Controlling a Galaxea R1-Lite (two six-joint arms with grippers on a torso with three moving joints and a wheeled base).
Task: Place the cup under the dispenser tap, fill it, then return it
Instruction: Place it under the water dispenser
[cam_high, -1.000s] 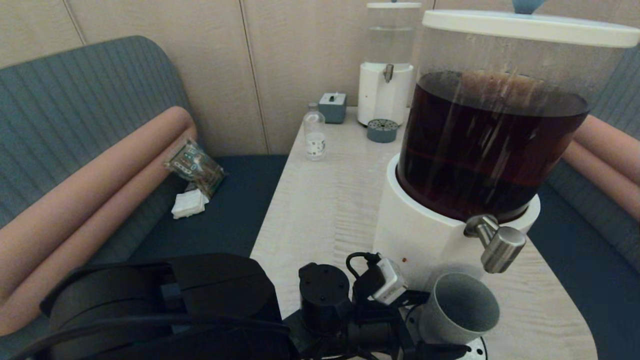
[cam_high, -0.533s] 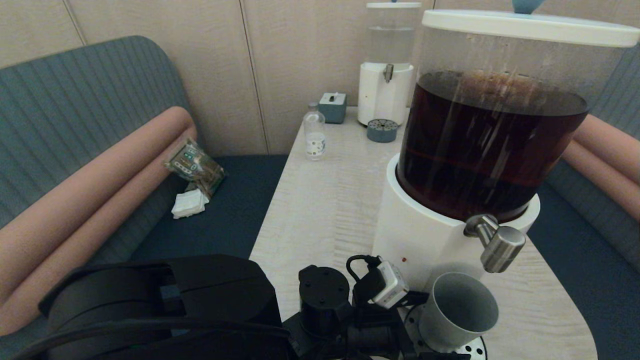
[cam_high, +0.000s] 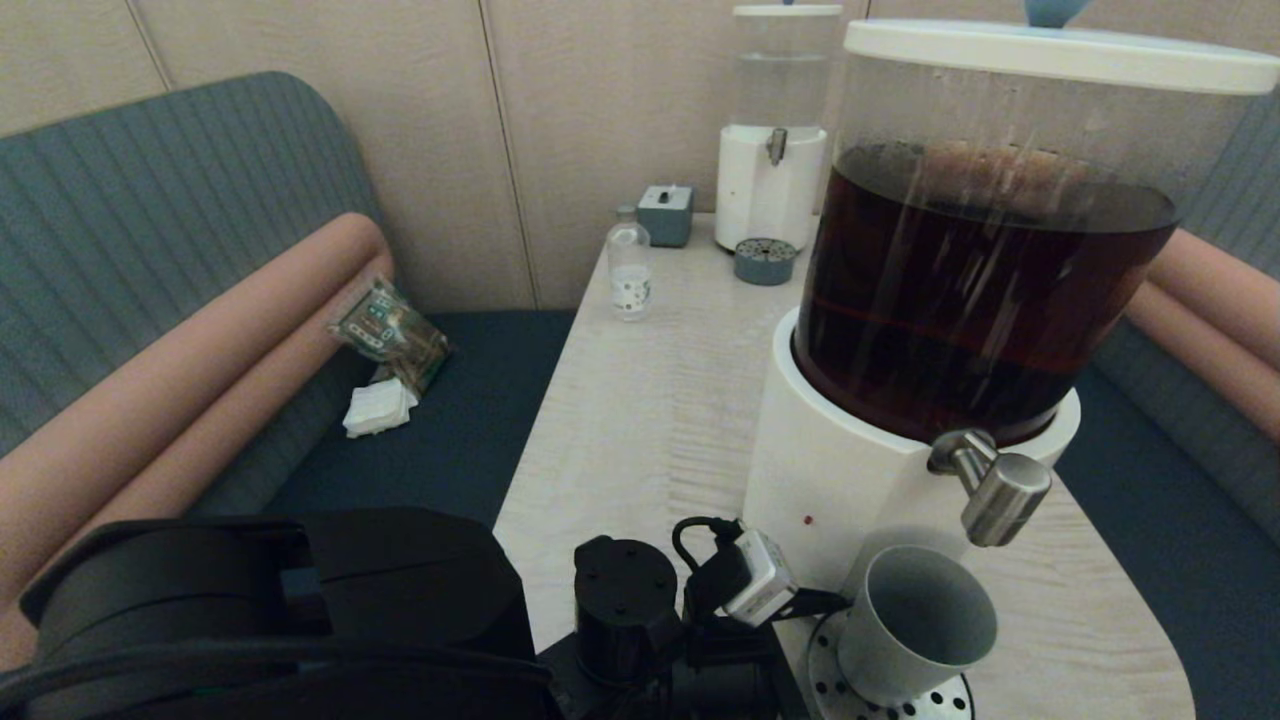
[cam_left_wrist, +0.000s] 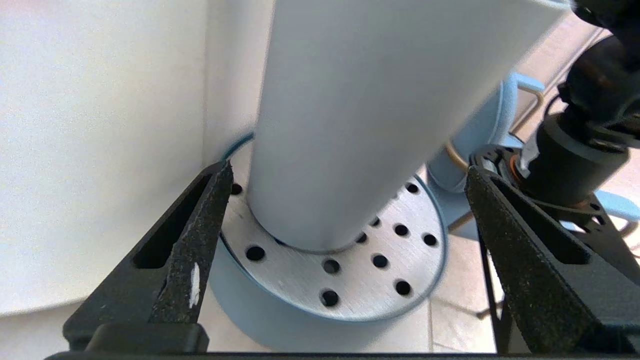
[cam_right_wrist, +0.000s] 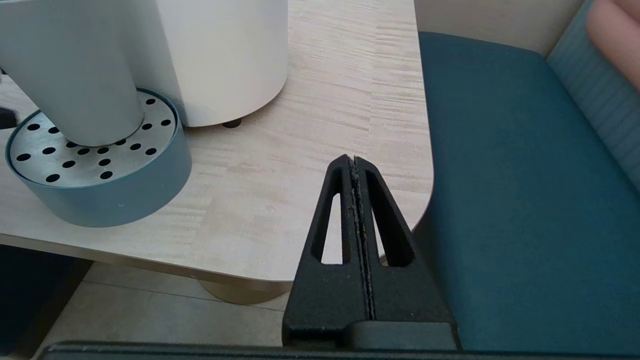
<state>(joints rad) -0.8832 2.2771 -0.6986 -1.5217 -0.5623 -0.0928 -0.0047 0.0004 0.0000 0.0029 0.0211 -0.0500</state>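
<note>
The grey cup (cam_high: 915, 625) stands on the perforated drip tray (cam_high: 826, 668), just below the brushed-steel tap (cam_high: 1000, 495) of the big dispenser (cam_high: 850, 480) of dark brown liquid. No liquid shows inside the cup. In the left wrist view my left gripper (cam_left_wrist: 348, 170) is open, its fingers (cam_left_wrist: 200, 235) on either side of the cup (cam_left_wrist: 360, 115) and clear of its wall, low by the tray (cam_left_wrist: 360, 295). My right gripper (cam_right_wrist: 354, 159) is shut on nothing, parked off the table's near right corner. Its view shows the cup (cam_right_wrist: 75, 75) and tray (cam_right_wrist: 115, 190).
At the table's far end stand a small clear bottle (cam_high: 630, 272), a grey box (cam_high: 665, 214), a smaller clear-liquid dispenser (cam_high: 772, 150) and its own small tray (cam_high: 765, 262). Blue bench seats flank the table; a packet (cam_high: 390, 335) and napkins (cam_high: 378, 410) lie on the left seat.
My left arm has shifted only slightly and opened its gripper wider, still at the cup. The cup stays put on the drip tray under the tap.
</note>
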